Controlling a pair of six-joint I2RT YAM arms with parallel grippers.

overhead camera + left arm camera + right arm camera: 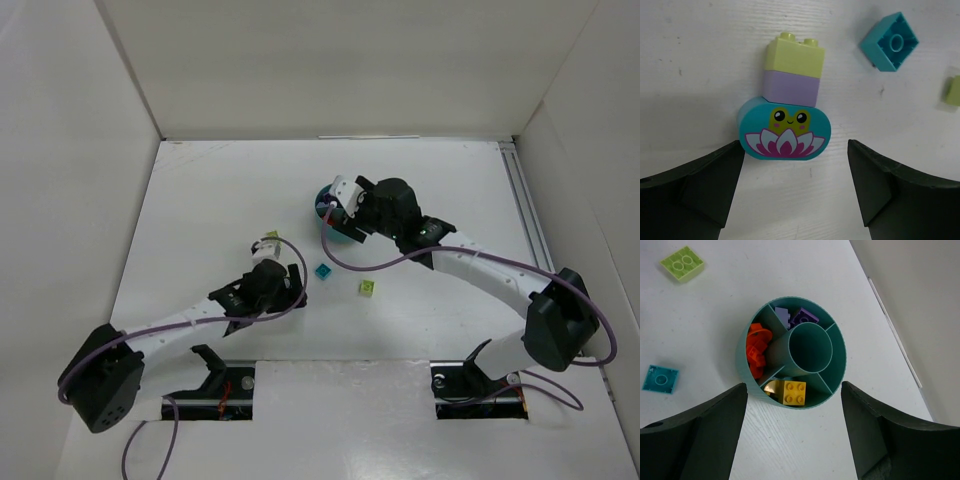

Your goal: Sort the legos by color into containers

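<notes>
The round teal dish (838, 360) holds orange bricks (757, 346), purple bricks (796, 316) and a yellow brick (794, 392) in separate wedges; its central cup is empty. My right gripper (792, 432) is open and empty well above the dish, and it covers most of the dish (341, 237) in the top view. My left gripper (796, 192) is open, right before a lying stack: a teal frog-and-lotus brick (785, 131), a purple brick (790, 88) and a lime brick (795, 56). The left fingers stand either side of the teal brick, not touching it.
A loose teal brick (323, 271) lies studs-down between the arms; it also shows in the left wrist view (889, 41) and the right wrist view (660, 379). A loose lime brick (367, 287) lies to its right. White walls enclose the table.
</notes>
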